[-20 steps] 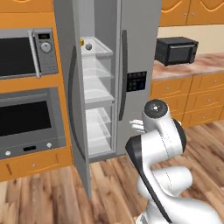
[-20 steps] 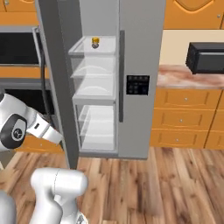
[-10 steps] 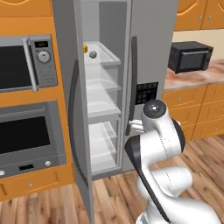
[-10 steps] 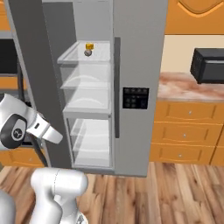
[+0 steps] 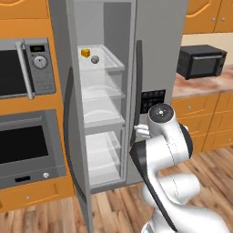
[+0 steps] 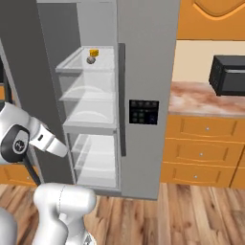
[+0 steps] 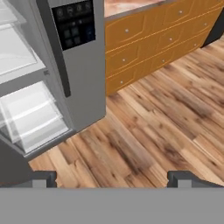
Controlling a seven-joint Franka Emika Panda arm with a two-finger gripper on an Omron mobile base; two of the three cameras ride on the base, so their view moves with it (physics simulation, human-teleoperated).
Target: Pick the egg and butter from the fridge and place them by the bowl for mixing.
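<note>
The grey fridge (image 5: 159,50) stands with its left door (image 5: 75,136) swung open and its right door shut. On the top glass shelf lie the yellow butter (image 5: 85,53) and, just right of it, the small pale egg (image 5: 94,59). From the right base they show as butter (image 6: 94,52) and egg (image 6: 90,60) in the fridge (image 6: 143,57). My gripper (image 7: 112,178) is open and empty, its tips wide apart, looking down at the wood floor beside the fridge (image 7: 83,74), well below that shelf. The bowl is out of view.
A built-in microwave (image 5: 27,68) and wall oven (image 5: 27,145) sit left of the open door. Right of the fridge runs a counter with orange drawers (image 6: 206,148) and a black microwave (image 6: 229,74). Wood floor (image 7: 153,118) lies in front.
The whole picture has shifted: the base has driven closer to the fridge, which now looms larger. The arm holds the same pose and the gripper stays open.
</note>
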